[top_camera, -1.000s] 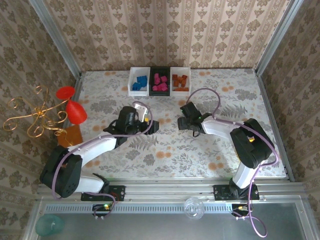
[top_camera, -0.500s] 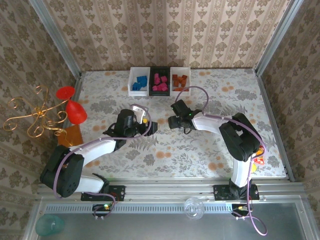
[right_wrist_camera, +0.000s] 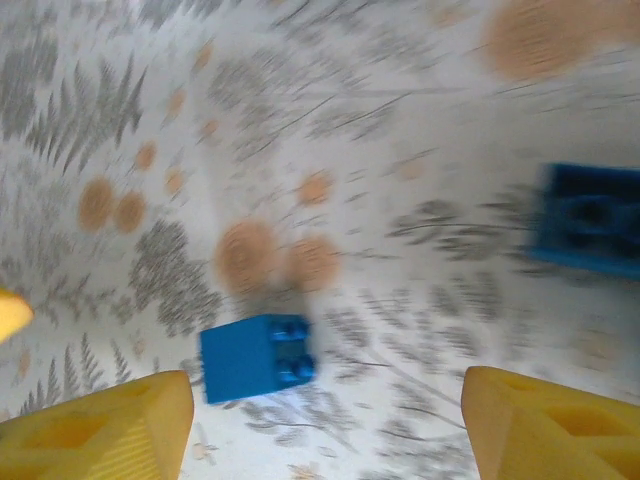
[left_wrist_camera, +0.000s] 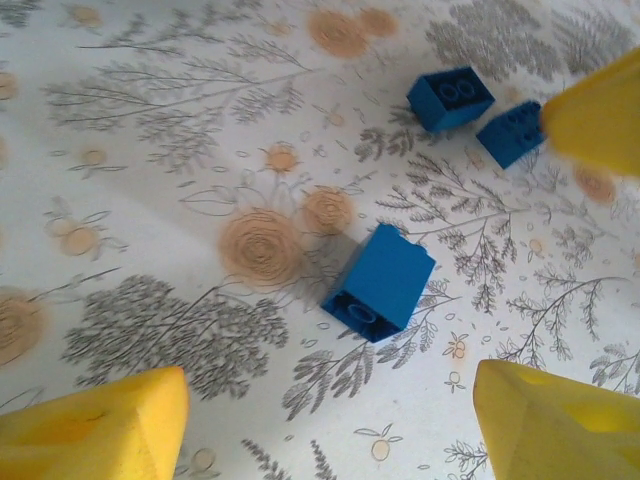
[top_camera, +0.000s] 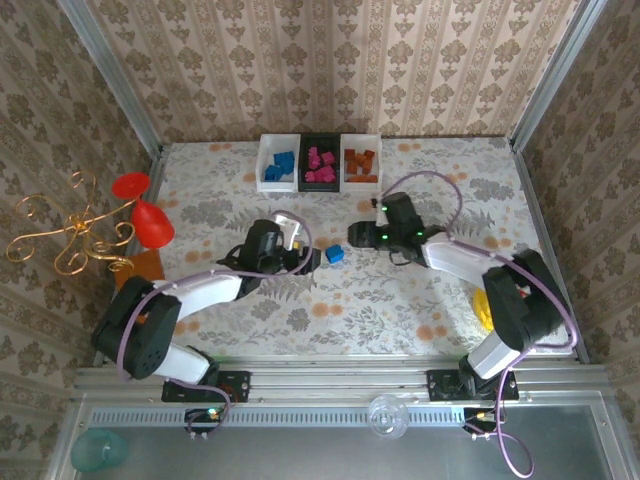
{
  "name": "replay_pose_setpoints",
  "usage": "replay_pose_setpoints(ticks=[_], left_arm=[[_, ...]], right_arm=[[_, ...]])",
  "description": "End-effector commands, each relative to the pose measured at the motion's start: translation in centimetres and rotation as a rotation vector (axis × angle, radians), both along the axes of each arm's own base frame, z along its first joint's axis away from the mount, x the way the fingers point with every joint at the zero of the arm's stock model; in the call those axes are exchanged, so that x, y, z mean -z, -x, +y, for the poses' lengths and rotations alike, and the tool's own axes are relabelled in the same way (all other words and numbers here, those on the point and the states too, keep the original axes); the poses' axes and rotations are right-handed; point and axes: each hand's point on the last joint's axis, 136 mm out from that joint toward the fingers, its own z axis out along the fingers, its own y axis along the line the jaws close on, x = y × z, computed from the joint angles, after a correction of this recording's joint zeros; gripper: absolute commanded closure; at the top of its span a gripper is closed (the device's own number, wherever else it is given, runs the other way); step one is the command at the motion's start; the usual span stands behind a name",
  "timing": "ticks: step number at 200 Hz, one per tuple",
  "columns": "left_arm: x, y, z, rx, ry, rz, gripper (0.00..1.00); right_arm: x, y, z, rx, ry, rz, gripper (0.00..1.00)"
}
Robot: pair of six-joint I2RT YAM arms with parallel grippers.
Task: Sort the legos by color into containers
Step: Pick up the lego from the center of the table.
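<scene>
Right arm's forearm has swung out to the right since half a second ago, and a blue brick (top_camera: 334, 254) now lies uncovered on the counter (top_camera: 420, 300), mid-frame in the top view, between the two arms. The left pincer (top_camera: 308, 258) and right pincer (top_camera: 357, 236) both gape wide, holding nothing. In the left wrist view the brick lies askew to the jaws, so closing could spin it loose. Two more blue bricks (left_wrist_camera: 450, 98) lie beside a yellow finger (left_wrist_camera: 600, 110), likely the right arm's; both arms working this cluster risk colliding. The white bin (top_camera: 262, 160) holding blue sits at upper centre.
</scene>
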Motion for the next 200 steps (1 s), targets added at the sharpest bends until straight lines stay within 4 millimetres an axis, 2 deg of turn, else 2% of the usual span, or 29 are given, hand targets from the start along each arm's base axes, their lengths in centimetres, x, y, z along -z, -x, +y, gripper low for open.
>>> replay_pose_setpoints(ticks=[1, 22, 28, 31, 50, 77, 111, 161, 180, 200], left_arm=[[0.6, -0.3, -1.4, 0.086, -0.109, -0.035, 0.23], [2.4, 0.0, -3.0, 0.163, -0.185, -0.011, 0.23], [3.0, 0.1, -3.4, 0.182, -0.206, -0.001, 0.23], [3.3, 0.2, -3.6, 0.193, -0.213, 0.005, 0.22], [4.8, 0.5, -4.8, 0.241, -0.257, 0.028, 0.23], [6.1, -0.6, -5.9, 0.246, -0.285, 0.047, 0.25], [7.0, -2.0, -6.8, 0.233, -0.310, 0.055, 0.36], [6.7, -2.7, -7.2, 0.199, -0.267, 0.057, 0.61], [5.5, -3.4, -6.6, 0.149, -0.218, 0.043, 0.67], [3.1, -4.7, -5.1, 0.063, -0.145, 0.013, 0.72]], right_arm=[[-0.8, 0.9, -2.9, 0.076, 0.000, -0.020, 0.25], [-1.2, 1.7, -4.3, 0.103, 0.021, -0.046, 0.23], [-0.7, 2.0, -4.7, 0.109, 0.033, -0.041, 0.23], [-1.7, 2.0, -4.8, 0.113, 0.026, -0.066, 0.23], [-2.1, 2.4, -5.5, 0.126, 0.036, -0.092, 0.21], [-2.1, 2.5, -6.0, 0.133, 0.029, -0.097, 0.21], [-2.0, 2.7, -6.0, 0.127, 0.019, -0.097, 0.21], [-2.2, 2.8, -6.4, 0.134, 0.017, -0.107, 0.21], [-2.2, 2.8, -6.4, 0.134, 0.017, -0.108, 0.21], [-2.3, 2.8, -6.5, 0.137, 0.018, -0.111, 0.21]])
